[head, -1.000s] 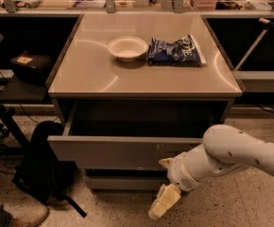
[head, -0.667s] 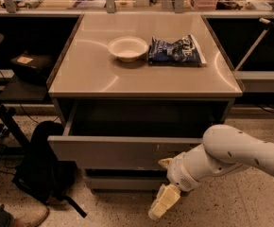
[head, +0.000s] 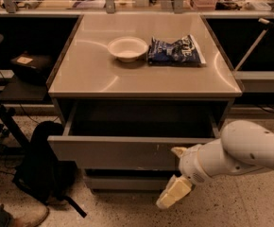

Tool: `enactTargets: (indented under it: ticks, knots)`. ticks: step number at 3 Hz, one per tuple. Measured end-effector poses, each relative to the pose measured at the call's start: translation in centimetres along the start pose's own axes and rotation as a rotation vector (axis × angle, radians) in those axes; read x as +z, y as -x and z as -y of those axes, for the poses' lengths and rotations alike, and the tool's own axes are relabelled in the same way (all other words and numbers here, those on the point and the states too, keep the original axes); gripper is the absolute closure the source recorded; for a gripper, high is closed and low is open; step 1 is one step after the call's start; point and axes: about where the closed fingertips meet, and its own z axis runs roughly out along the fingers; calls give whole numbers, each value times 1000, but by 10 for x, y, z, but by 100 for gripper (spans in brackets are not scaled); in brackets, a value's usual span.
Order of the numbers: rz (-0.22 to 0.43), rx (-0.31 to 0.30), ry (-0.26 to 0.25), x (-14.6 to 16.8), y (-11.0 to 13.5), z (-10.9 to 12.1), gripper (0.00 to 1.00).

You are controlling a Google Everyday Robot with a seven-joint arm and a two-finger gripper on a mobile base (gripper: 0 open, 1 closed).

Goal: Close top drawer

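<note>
The robot's smooth white plastic arm [head: 252, 148] is a thick, rounded, glossy tube that narrows to a white wrist collar [head: 196, 167] ringed by a thin dark seam. Its two-finger gripper [head: 170, 176], low in the view and right of centre, has blocky cream-yellow fingers [head: 174, 193], set apart.

- On my counter [head: 94, 77] the bowl [head: 127, 48] sits toward the back edge, with the bag [head: 175, 51] just right of it.
- The top drawer [head: 123, 151] juts out under the front edge.
- My hand [head: 177, 174] is before the drawer's right end, below the front right corner.
- A backpack [head: 40, 171] lies on the floor below the front left corner.
</note>
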Motion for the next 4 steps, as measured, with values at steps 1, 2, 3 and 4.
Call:
enactTargets:
  ticks: [1, 2, 3, 4]
  knots:
    - [1, -17, -96, -32, 19, 30, 0]
    - [-16, -16, -107, -39, 35, 64, 0]
    - [-55, 8, -57, -22, 48, 120, 0]
    - [-59, 36, -3, -2, 53, 154, 0]
